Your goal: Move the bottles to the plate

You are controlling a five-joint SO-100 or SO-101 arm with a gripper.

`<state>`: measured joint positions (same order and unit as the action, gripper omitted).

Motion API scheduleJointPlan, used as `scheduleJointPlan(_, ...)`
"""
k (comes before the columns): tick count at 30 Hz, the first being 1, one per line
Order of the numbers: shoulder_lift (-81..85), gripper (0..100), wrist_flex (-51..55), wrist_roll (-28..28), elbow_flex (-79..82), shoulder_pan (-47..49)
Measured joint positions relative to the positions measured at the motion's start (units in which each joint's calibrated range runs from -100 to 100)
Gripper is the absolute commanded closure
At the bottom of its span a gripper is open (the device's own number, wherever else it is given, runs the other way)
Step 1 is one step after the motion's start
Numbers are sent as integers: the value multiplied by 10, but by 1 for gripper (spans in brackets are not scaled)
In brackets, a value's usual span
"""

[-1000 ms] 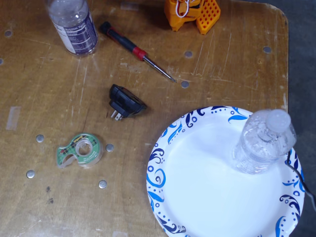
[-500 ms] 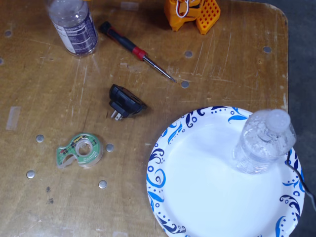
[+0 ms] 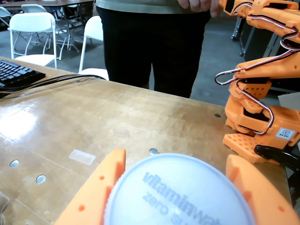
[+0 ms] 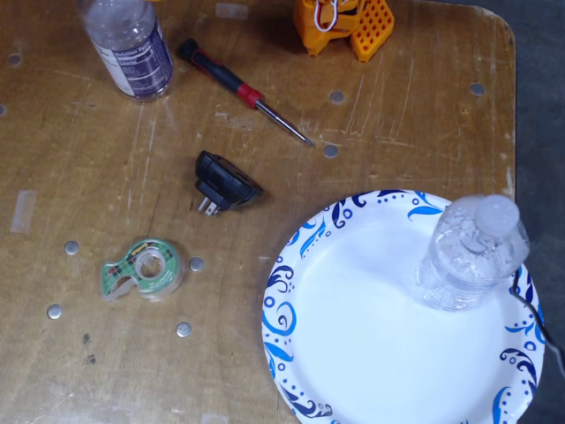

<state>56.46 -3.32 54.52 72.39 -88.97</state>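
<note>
Gripper [image 3: 176, 187] fingers straddle navy-label bottle [image 4: 131, 44] cap, touching the bottle; whether closed on it unclear. Other bottle [image 4: 468, 256] upright on plate [image 4: 353, 353].

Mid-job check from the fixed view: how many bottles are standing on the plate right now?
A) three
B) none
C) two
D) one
D: the fixed view shows only the white-capped bottle standing on the plate, near its right rim, while the navy-labelled bottle stands on the bare table at upper left.
</note>
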Motion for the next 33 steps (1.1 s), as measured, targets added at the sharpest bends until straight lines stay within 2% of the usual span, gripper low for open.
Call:
scheduleJointPlan(8,-1,88,0,4,-28,5)
scheduleJointPlan(12,-3,88,2,5,-89,44)
scheduleJointPlan(16,-5,88,2,29,-140,57)
scheduleJointPlan(24,-7,88,2,48,-206,160)
scheduleJointPlan(33,-58,88,2,49,-274,327)
